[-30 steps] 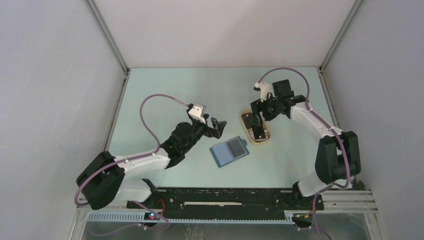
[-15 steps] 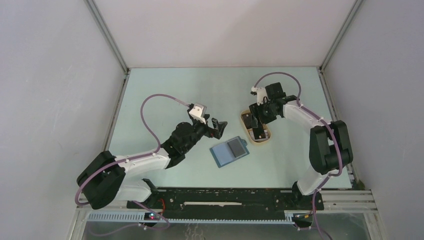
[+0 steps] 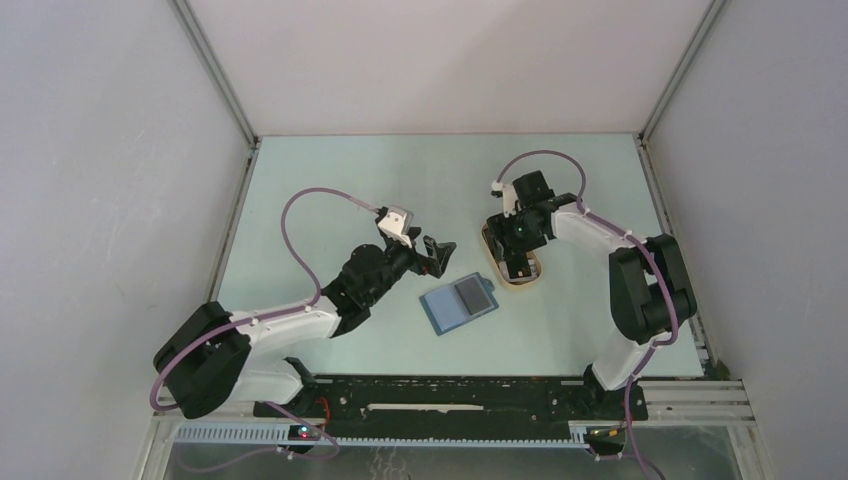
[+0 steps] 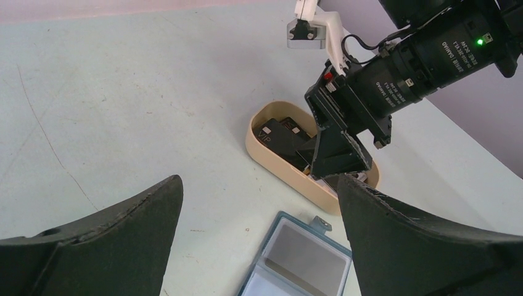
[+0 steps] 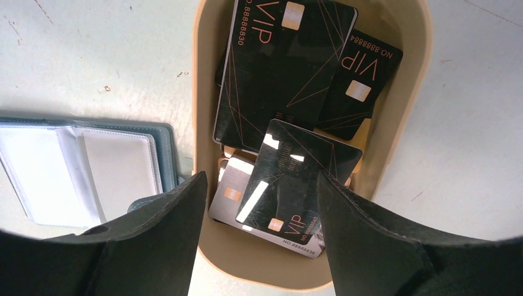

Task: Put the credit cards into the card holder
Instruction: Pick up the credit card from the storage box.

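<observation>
The left gripper [image 4: 259, 185] is held well above the table [image 3: 330, 190], its jaws standing wide apart with nothing between them; only bare table is showing between its fingers [image 4: 123, 234]. The wallet [image 3: 450, 308] is lying open and flat at that gripper's 5 o'clock in the top view, near it but apart, with its pockets facing up. Its snap tab [image 4: 321, 223] is pointing toward the tray [image 4: 258, 147], which is sitting just beside the wallet at its 2 o'clock in the top view. One pocket is looking grey from above and pale from the right wrist, so whether it is holding anything cannot be told.

The right gripper [image 5: 260, 180] is pointing straight down into the tray, its jaws standing apart and gripping nothing that can be seen. The cards [image 5: 284, 68] are lying piled inside the tray. In the right wrist view, a large black one is filling the 12 o'clock end and overlapping another black one at its 2 o'clock. A third black card is lying tilted on top toward the 6 o'clock end, over a grey card [image 5: 229, 196]. The right fingers are straddling this tilted card, one at its 9 o'clock and one at its 3 o'clock; whether they are touching it cannot be told
</observation>
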You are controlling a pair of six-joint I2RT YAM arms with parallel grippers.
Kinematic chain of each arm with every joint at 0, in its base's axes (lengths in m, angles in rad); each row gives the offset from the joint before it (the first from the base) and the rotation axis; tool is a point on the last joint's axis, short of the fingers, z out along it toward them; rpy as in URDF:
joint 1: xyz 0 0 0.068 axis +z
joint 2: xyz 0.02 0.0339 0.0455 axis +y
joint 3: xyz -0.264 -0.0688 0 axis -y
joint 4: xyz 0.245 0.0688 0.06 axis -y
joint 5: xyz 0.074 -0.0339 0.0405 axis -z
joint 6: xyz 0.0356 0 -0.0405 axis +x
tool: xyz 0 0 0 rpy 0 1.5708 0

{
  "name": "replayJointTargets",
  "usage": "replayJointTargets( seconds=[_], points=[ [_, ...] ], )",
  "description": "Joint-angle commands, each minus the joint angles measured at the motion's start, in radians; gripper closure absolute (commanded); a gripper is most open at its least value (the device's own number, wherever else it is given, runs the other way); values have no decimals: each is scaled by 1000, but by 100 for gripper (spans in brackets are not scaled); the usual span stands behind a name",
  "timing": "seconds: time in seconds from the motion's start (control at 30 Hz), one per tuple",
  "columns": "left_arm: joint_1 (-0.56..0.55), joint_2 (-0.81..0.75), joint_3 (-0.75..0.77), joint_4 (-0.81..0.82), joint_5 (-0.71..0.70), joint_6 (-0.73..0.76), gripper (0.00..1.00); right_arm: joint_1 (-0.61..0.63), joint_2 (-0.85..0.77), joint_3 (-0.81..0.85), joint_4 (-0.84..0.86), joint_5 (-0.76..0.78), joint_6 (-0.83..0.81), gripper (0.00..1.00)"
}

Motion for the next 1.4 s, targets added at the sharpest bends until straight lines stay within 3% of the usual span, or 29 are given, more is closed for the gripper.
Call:
replayJointTargets(
  seconds=[0.0,1.37],
  points=[
    [4,0,-18,41,6,29,0,11,-10,36,14,69,37,25],
    [5,-3,-26,53,19,32,0,17,67,32,26,158,81,24]
  ],
)
